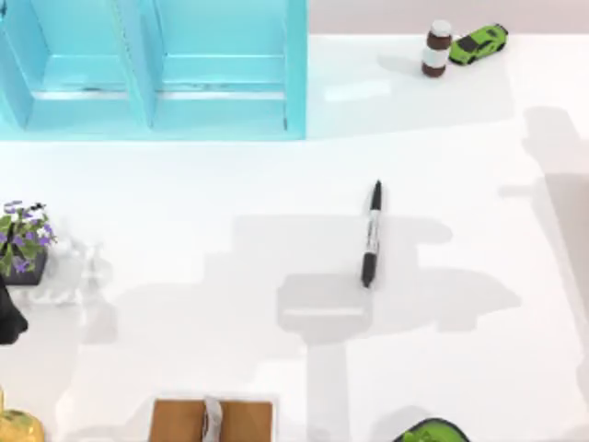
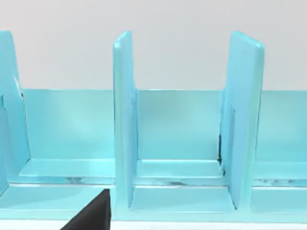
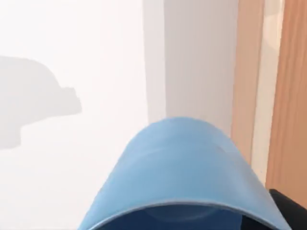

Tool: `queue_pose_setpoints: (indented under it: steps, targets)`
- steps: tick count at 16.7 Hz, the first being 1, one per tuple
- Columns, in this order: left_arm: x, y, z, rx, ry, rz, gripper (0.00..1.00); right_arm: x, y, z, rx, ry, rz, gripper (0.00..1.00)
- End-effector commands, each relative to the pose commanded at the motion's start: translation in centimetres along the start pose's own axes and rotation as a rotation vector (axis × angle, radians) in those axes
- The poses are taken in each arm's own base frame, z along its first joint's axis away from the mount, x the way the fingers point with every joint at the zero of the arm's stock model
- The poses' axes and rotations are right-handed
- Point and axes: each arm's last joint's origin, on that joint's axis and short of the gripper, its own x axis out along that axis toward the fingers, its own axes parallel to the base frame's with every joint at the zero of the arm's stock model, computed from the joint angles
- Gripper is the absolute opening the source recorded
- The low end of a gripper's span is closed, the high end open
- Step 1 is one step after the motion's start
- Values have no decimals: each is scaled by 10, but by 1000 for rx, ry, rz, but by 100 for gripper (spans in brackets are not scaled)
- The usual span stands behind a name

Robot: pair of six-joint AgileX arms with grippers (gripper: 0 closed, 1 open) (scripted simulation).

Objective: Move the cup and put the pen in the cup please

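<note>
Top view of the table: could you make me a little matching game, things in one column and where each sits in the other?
Things:
1. pen
2. toy car
3. flowering plant
4. turquoise shelf unit

Places:
A. far left corner of the table
B. left edge, halfway down
C. lying flat near the middle
D. far right, beside the little bottle

Pairs: 1-C, 2-D, 3-B, 4-A
</note>
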Motion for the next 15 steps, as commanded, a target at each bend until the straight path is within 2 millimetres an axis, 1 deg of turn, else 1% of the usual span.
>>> queue_pose_setpoints:
  steps: [1, 3, 5, 6, 7, 8, 12, 15]
  targets:
    - [0, 0, 0, 0, 0, 0, 100, 10, 15, 8, 1, -5, 5, 0]
    - [0, 0, 0, 0, 0, 0, 100, 31, 52, 21, -11, -15, 17, 0]
    - [0, 0, 0, 0, 0, 0, 100, 51, 87, 27, -25, -23, 30, 0]
    - [0, 0, 0, 0, 0, 0, 100, 59, 100, 29, -27, -26, 37, 0]
    - [0, 0, 0, 0, 0, 0, 100, 65, 108, 30, -27, -28, 42, 0]
    - [0, 0, 0, 0, 0, 0, 100, 68, 112, 30, -28, -28, 44, 0]
    - [0, 0, 0, 0, 0, 0, 100, 69, 110, 30, -22, -24, 45, 0]
    - [0, 0, 0, 0, 0, 0, 100, 85, 114, 31, -23, -31, 47, 0]
